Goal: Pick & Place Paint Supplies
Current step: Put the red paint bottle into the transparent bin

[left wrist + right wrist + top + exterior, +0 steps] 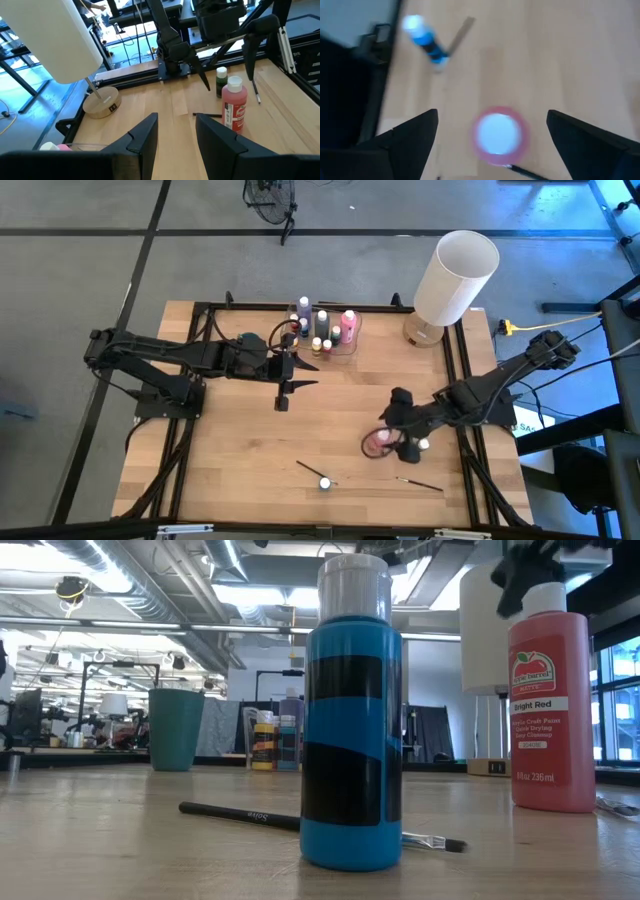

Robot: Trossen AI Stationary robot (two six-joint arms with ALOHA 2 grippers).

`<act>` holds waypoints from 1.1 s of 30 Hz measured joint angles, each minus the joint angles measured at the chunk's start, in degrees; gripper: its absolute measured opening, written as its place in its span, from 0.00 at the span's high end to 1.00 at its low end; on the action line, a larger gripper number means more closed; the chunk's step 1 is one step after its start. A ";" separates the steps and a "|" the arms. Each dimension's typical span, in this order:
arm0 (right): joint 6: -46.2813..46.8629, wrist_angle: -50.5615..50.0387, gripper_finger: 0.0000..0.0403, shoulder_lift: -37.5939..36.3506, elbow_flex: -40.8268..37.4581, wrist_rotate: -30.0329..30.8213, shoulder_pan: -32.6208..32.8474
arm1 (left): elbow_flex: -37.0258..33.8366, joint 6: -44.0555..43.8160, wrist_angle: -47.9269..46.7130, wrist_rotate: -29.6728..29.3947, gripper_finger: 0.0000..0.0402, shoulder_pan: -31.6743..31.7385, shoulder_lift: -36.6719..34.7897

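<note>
A red paint bottle (380, 442) stands upright on the table at the near right, and its pale cap (499, 134) shows from above. My right gripper (500, 145) hangs open just over it, one finger on each side of the cap and apart from it. A dark green bottle (221, 82) stands close to the right of the red one. A blue bottle (350, 720) stands near the front edge, with a dark-handled brush (300, 822) lying behind it. My left gripper (285, 385) stands open, with nothing in it, raised over the table's middle left.
A clear container (325, 330) with several bottles stands at the far middle. A large white cylinder (455, 275) on a round wooden base stands at the far right corner. A second brush (420, 483) lies near the front right. Bare wood lies between the arms.
</note>
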 joint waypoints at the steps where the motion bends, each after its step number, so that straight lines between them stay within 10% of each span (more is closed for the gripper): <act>1: -0.07 0.06 0.07 0.03 0.00 0.02 0.00 | 0.00 0.02 -0.01 0.00 0.68 0.01 0.00; 33: 4.16 -0.90 0.10 12.97 0.00 -1.13 -0.32 | -1.55 -0.16 0.88 -0.17 0.68 0.00 -0.04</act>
